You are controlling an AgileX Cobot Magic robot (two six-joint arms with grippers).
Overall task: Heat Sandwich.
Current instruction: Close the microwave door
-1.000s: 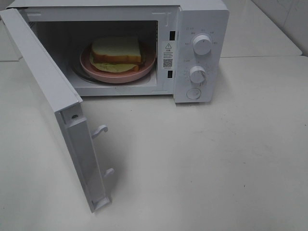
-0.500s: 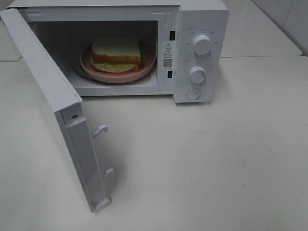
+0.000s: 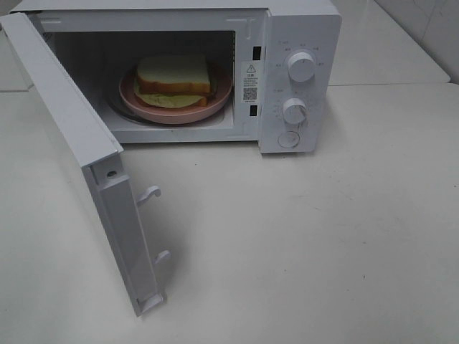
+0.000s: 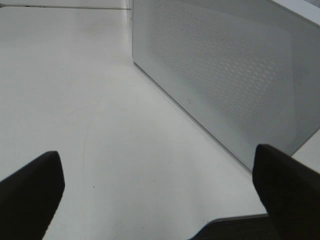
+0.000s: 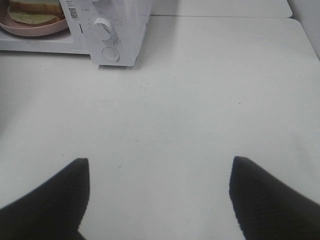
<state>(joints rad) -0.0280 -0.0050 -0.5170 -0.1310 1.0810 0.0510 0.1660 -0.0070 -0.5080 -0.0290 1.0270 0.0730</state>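
The sandwich lies on a pink plate inside the microwave, whose door stands wide open. It has thick white bread, an orange-brown crust and pale yellow-green filling showing at its front edge. The left tool is spread wide and empty beside the door's mesh panel. The right tool is also spread and empty, over the bare worktop.

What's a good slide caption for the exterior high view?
Sandwich on a pink plate inside the open microwave, door swung wide.
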